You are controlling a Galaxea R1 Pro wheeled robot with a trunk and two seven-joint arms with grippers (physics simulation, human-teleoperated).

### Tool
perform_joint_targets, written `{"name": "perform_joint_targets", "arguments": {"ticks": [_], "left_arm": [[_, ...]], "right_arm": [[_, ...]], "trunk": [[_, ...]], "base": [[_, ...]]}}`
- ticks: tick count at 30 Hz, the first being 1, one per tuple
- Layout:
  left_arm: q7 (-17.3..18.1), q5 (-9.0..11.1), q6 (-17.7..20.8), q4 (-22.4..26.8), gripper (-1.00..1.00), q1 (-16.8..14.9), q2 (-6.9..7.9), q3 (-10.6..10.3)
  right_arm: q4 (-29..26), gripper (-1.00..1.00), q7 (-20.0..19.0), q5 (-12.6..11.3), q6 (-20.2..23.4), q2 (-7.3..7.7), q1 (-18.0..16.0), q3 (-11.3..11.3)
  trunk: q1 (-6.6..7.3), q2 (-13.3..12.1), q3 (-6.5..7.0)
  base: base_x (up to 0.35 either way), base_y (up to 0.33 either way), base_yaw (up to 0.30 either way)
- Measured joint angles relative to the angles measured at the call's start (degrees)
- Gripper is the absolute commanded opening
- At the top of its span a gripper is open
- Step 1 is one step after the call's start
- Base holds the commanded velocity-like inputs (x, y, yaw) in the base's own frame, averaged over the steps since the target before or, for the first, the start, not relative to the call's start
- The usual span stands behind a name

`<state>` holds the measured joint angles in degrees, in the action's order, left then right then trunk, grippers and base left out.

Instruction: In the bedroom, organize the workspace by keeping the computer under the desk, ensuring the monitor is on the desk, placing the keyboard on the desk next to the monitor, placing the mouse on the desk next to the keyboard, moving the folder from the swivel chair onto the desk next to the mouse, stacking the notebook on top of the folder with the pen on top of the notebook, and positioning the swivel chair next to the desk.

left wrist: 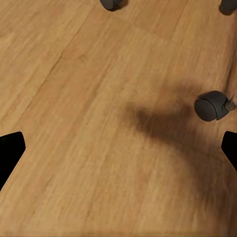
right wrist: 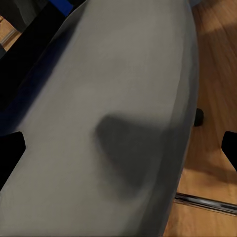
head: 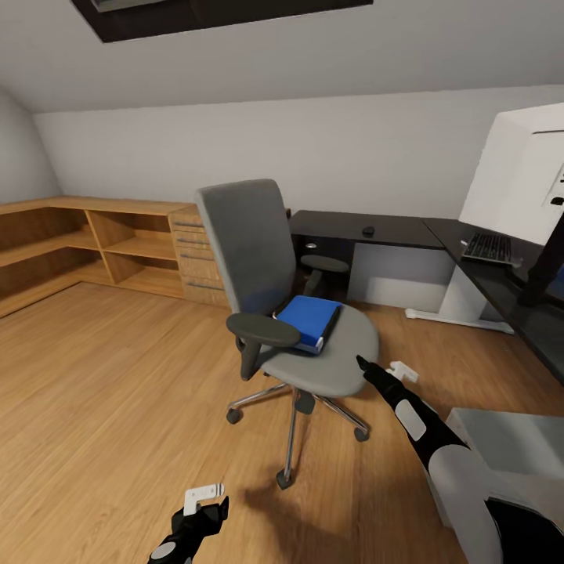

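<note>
The grey swivel chair [head: 266, 258] stands mid-floor, a step out from the black desk [head: 392, 229]. On its seat lies the blue folder [head: 309, 319], whose corner also shows in the right wrist view [right wrist: 65, 5]. My right gripper [head: 366, 366] hovers open at the seat's right edge, over the grey cushion [right wrist: 118, 98], short of the folder. Low over the floor in front of the chair, my left gripper [head: 205, 507] is open and empty. The keyboard [head: 489, 248] and the monitor [head: 521, 172], black and partly in view, are on the desk's right wing. A small dark mouse [head: 368, 231] sits on the back wing. Notebook and pen are out of view.
Light wooden low cabinets [head: 102, 243] line the left and back walls. The chair's castors [left wrist: 211, 105] spread over the wood floor near my left gripper. A pale grey box [head: 509, 439] sits low at the right beside the desk; I cannot tell whether it is the computer.
</note>
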<state>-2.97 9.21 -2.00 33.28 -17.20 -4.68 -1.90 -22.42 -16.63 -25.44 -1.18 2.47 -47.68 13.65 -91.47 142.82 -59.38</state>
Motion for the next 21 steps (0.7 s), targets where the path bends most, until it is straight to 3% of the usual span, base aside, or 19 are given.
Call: {"name": "perform_joint_targets", "arguments": {"ticks": [21], "left_arm": [[-0.1, 0.0, -2.6, -0.7, 1.00, 0.0, 0.00, 0.0]], "right_arm": [[0.3, 1.00, -0.4, -0.1, 1.6, 0.06, 0.0, 0.0]], "trunk": [[0.00, 0.0, 0.00]], "base": [[0.000, 0.000, 0.000]]}}
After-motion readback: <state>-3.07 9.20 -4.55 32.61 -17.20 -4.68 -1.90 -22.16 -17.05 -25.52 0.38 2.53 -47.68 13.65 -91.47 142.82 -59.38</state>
